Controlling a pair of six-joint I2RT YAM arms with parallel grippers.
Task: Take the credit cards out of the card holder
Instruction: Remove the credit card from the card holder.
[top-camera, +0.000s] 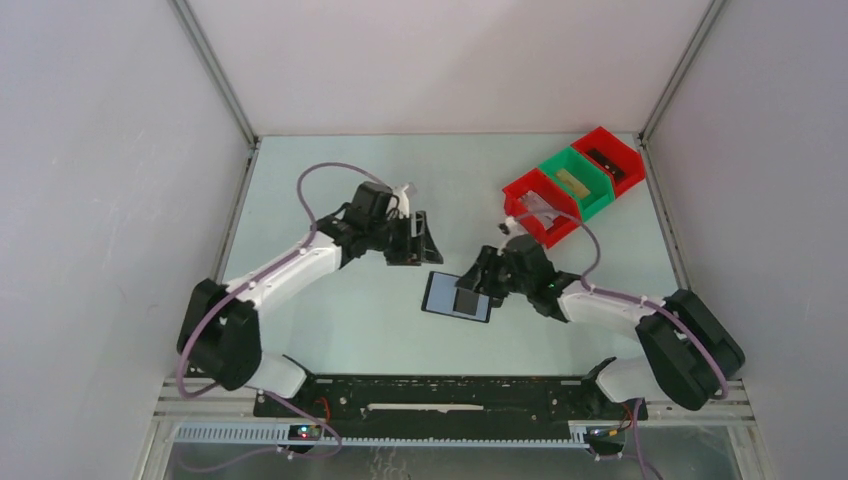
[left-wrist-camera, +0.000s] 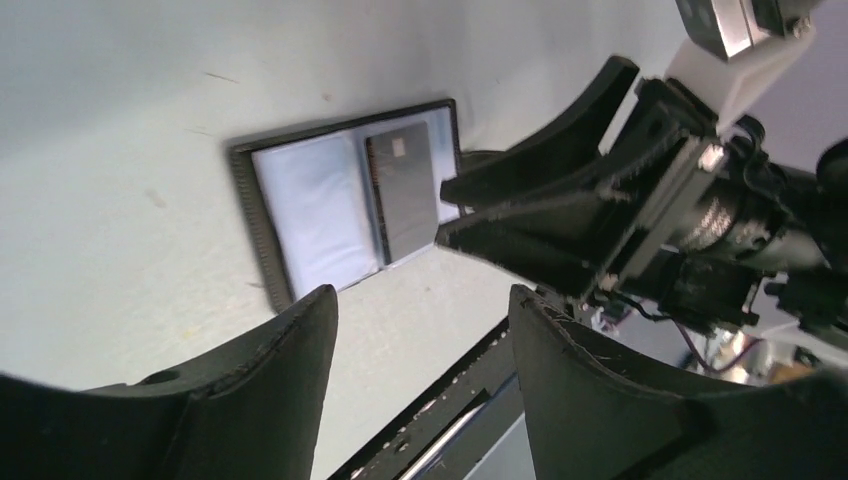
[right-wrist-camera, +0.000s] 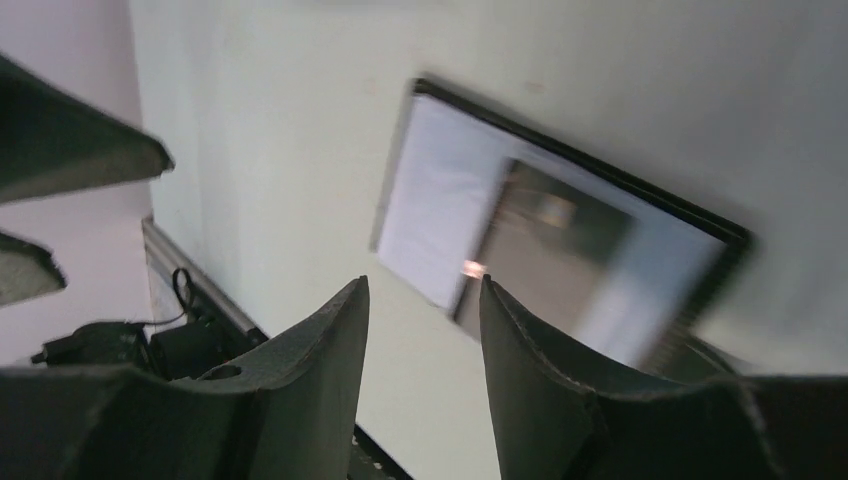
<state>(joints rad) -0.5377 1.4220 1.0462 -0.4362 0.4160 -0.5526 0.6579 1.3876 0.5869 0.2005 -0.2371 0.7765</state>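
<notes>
The card holder (top-camera: 441, 294) lies open and flat on the table, black-edged with pale blue inner panels. A dark grey credit card (top-camera: 470, 300) with a small chip mark rests on its right half. My right gripper (top-camera: 479, 279) is open just above the holder's right edge, with nothing between its fingers. My left gripper (top-camera: 420, 241) is open too, behind and to the left of the holder, and not touching it. In the left wrist view the holder (left-wrist-camera: 258, 230) and card (left-wrist-camera: 402, 190) lie ahead of my left gripper (left-wrist-camera: 422, 296). The right wrist view is blurred, with the card (right-wrist-camera: 550, 250) just beyond my right gripper (right-wrist-camera: 422, 282).
A row of three joined bins stands at the back right: red (top-camera: 540, 207), green (top-camera: 576, 181), red (top-camera: 612, 158), each holding small items. A black rail (top-camera: 450, 394) runs along the near edge between the arm bases. Grey walls close in both sides.
</notes>
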